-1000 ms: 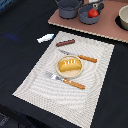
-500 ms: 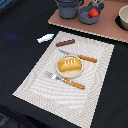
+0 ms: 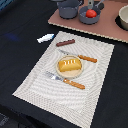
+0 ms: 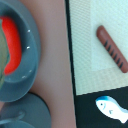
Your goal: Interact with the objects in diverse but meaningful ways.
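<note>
Because neither view shows the fingers, their state cannot be told, and any descent risks an unintended strike. At left centre of the exterior view the small white-blue piece [image 3: 45, 37] lies on the dark desk [image 3: 20, 55]. Toward centre, the brown sausage [image 3: 65, 43] and golden-yellow bread loaf [image 3: 69, 64] sit close together; a misaligned approach could nudge either. Upper right, the red tomato [image 3: 90, 13] rests in the blue-grey frying pan [image 3: 89, 18] and could roll out.
</note>
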Robot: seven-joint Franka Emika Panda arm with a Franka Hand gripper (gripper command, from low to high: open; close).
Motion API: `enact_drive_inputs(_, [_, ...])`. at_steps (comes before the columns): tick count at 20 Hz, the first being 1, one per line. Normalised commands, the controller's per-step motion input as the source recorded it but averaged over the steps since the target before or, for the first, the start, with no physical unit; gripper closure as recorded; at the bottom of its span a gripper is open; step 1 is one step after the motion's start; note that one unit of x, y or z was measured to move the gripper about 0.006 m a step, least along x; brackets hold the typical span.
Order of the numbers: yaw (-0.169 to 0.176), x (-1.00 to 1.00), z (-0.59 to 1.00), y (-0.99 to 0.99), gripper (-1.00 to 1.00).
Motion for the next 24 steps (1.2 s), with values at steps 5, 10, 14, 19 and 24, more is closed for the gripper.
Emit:
enact_drive_inputs(5, [0.013,-0.17,-0.1,-0.81,-1.0])
enact_drive_inputs(10, [0.059,-0.39,-0.44,-0.31,-1.0])
enact_drive_inputs(14, [0.084,-0.58,-0.42,0.11,-1.0])
enact_drive_inputs(19, [0.112,-0.55,-0.39,0.19,-1.0])
enact_drive_inputs(24, [0.133,-0.59,-0.38,0.08,-1.0])
